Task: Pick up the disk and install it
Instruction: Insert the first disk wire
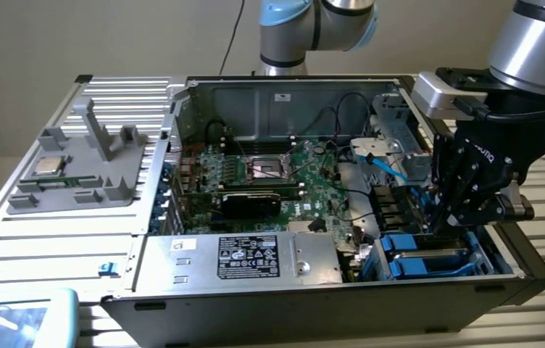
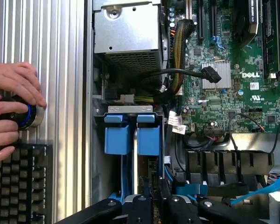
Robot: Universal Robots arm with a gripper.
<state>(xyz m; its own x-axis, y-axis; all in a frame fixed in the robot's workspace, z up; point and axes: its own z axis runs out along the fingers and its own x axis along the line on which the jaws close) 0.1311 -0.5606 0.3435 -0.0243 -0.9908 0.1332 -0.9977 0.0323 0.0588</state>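
The hand is down inside the open computer case, in the drive bay at the case's near corner on the exterior view's right. As best I can judge, the disk is the blue-framed one standing on edge in that bay. It sits just beside a second blue frame and in line with the hand. Whether the hand is closed on it I cannot tell. The step looks like seating the disk in its slot. To do that well, the push should run straight along the bay rails, with the frame square so neither end tab binds. The loose blue cable beside the bay should not get caught under the frame.
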